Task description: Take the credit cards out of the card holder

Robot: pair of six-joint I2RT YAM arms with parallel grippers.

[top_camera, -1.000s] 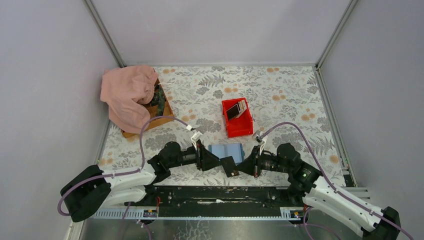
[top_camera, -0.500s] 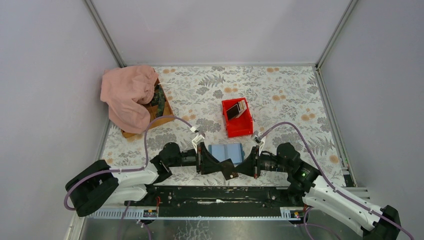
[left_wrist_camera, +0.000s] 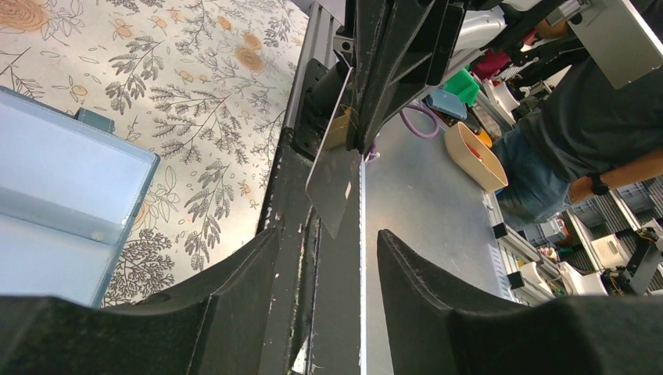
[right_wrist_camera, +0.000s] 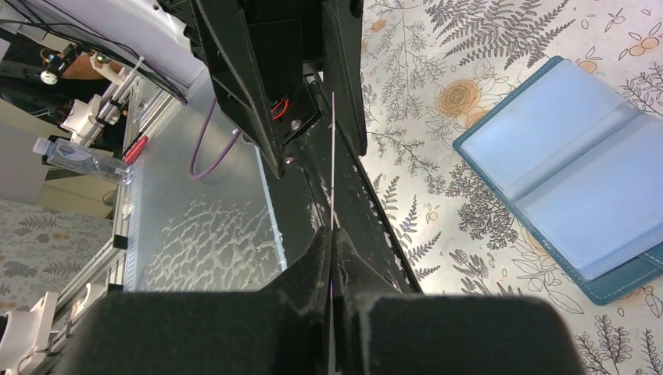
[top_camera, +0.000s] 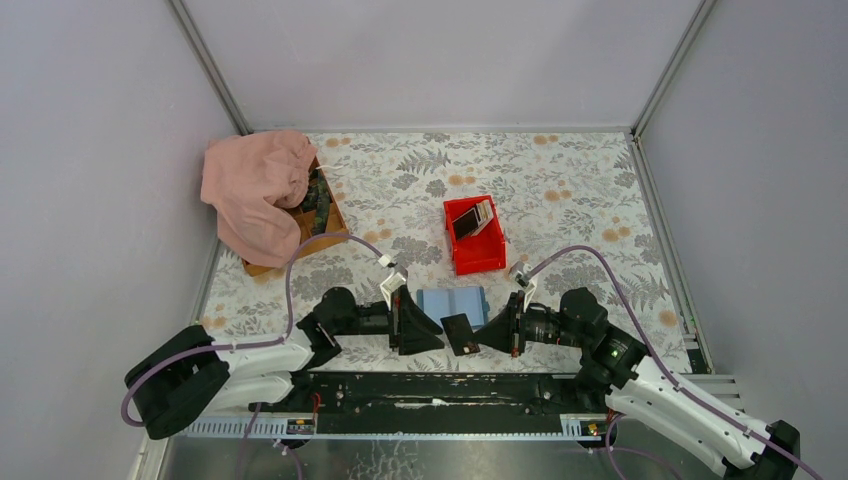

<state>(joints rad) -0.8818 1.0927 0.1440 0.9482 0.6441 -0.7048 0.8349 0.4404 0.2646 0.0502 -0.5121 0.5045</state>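
Note:
The card holder is a blue wallet lying open and flat on the floral table between the two grippers; it also shows in the left wrist view and the right wrist view. My right gripper is shut on one dark credit card, held just above the table's near edge, seen edge-on in its wrist view. My left gripper is open and empty, just left of that card. Several more cards stand in the red bin.
A pink cloth drapes over a wooden box at the back left. The black mounting rail runs along the near edge below both grippers. Grey walls close in the table on three sides.
My left gripper is still right beside the dark card and stands open. The right gripper still holds the card and has hardly moved.

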